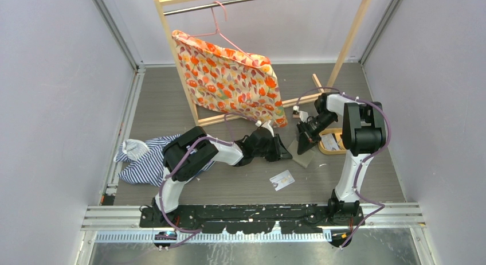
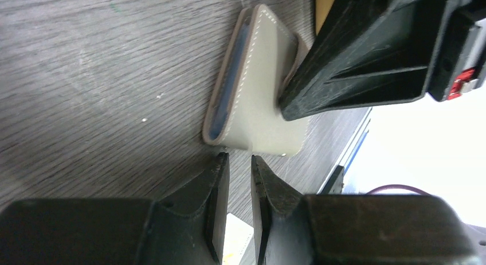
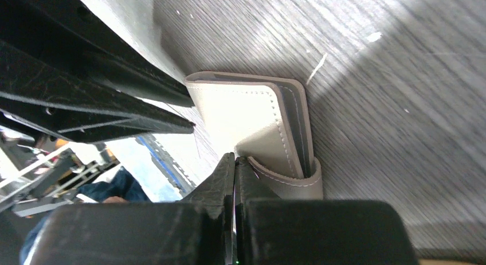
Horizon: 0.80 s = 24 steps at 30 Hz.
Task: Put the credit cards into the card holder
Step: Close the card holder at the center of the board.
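Nothing loaded yet: the card holder [image 2: 258, 87] lies folded on the bench [image 1: 229, 184].
Left jaws stand narrowly apart at its edge; right jaws are pressed together by its tab. A credit card [image 1: 282, 179] lies loose nearby.

- Robot arms: two, the left arm [image 1: 189, 156] and the right arm [image 1: 360, 127].
- Card holder [image 2: 261, 104]: one.
- Wooden tray [image 1: 328, 152]: one.
- Credit cards: two visible, a loose card [image 1: 282, 179] and a tray card [image 1: 329, 141].
- Garments: two, a floral cloth [image 1: 229, 81] and a striped shirt [image 1: 143, 164].
- Pink hanger [image 1: 218, 24]: one.
- Wooden rack [image 1: 172, 53]: one.
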Available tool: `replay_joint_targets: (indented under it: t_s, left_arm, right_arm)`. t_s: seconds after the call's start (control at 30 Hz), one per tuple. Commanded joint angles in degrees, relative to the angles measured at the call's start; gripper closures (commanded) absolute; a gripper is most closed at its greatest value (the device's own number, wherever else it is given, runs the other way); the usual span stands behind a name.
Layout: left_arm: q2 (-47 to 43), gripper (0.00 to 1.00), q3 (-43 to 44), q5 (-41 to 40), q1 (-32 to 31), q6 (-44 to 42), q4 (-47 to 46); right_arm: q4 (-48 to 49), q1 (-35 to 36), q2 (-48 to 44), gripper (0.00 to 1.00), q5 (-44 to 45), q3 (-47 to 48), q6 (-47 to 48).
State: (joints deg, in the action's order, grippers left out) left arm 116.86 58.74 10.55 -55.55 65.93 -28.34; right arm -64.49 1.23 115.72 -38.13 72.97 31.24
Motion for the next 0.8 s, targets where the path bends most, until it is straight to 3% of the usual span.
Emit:
replay_joint_targets:
  t_s: [0.0, 0.47, 0.77]
  left_arm:
    - [-0.9, 0.78, 1.2, -0.3, -0.1, -1.7, 1.8]
    - [-2.9, 0.77, 3.6, 0.2, 0.4, -5.8, 1.8]
    - [-8.6, 0.76, 0.7, -0.9, 0.4, -11.9, 0.9]
  right_arm:
    - [3.6, -0.2, -4.9, 0.96, 5.1, -0.1, 5.3]
    - [5.4, 4.5, -10.2, 0.96, 8.7, -3.1, 8.2]
    - [-1.1, 5.7, -17.7, 0.82, 1.2, -4.0, 15.7]
